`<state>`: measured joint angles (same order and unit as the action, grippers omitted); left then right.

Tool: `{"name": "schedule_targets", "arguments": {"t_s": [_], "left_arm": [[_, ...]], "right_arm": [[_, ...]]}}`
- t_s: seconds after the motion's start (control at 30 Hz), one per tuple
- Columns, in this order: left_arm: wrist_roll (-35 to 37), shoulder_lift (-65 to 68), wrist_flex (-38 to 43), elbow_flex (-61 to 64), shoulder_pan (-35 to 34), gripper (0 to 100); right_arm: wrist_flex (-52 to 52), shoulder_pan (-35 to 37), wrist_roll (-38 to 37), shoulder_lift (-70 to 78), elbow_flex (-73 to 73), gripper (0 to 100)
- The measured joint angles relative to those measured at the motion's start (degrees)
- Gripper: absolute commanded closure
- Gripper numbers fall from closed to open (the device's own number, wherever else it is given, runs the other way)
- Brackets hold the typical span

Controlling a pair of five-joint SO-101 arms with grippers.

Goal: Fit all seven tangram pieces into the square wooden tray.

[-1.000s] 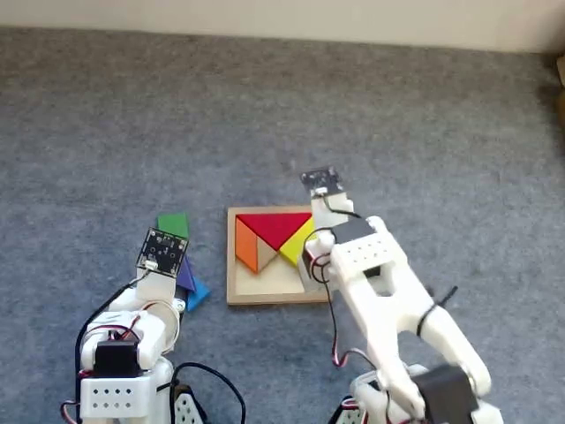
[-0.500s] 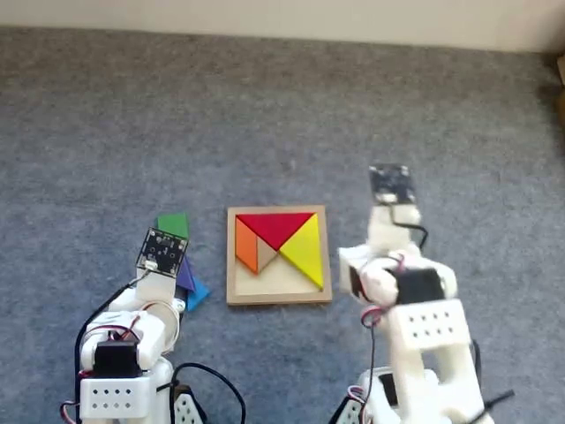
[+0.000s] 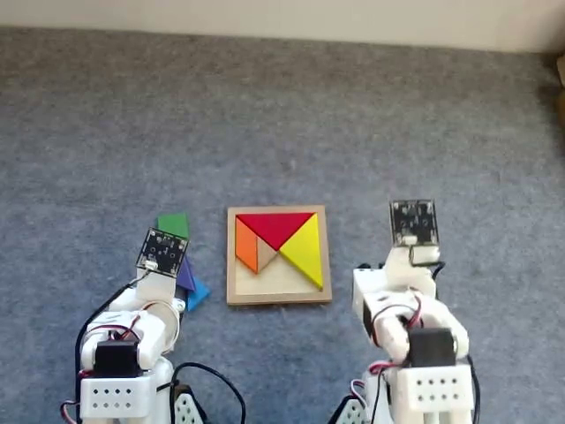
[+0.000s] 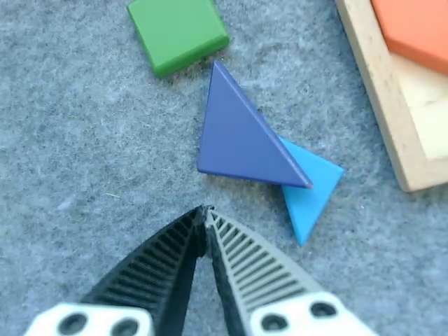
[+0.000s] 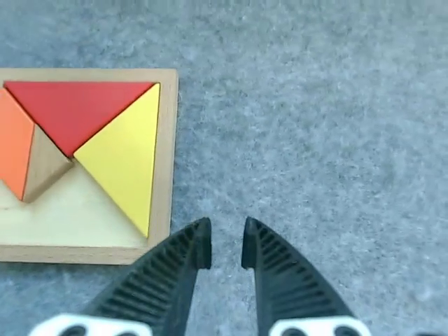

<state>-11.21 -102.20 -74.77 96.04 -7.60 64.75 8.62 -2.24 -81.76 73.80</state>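
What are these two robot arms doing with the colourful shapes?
They are filling a tangram puzzle. The wooden tray holds a red triangle, yellow triangle, orange parallelogram and small tan triangle. The green square, dark blue triangle and light blue triangle lie outside it, by the left gripper, shut on nothing. The right gripper sits beside the tray, open and empty.

Two white plastic robot arms. The left arm (image 3: 132,340) and the right arm (image 3: 415,340) each carry a small square black board (image 3: 165,252) and thin red and black cables (image 3: 217,380). The left pincer (image 4: 205,213) and the right pincer (image 5: 225,245) have dark, ribbed, tapering fingers (image 5: 175,269) on white mounts (image 4: 91,322) with round screw holes.
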Motion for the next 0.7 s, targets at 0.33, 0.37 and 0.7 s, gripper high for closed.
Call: {"name": "schedule_targets", "arguments": {"t_s": [0.33,0.37,0.7], "left_arm": [[0.0,0.0,0.0,0.0,0.0,99],[0.0,0.0,0.0,0.0,0.0,99],[0.0,0.0,0.0,0.0,0.0,99]], "right_arm": [[0.0,-0.2,0.0,-21.1,15.8,82.6],[0.0,-0.2,0.0,-22.4,16.7,82.6],[0.0,-0.2,0.0,-22.5,21.1,82.6]]}}
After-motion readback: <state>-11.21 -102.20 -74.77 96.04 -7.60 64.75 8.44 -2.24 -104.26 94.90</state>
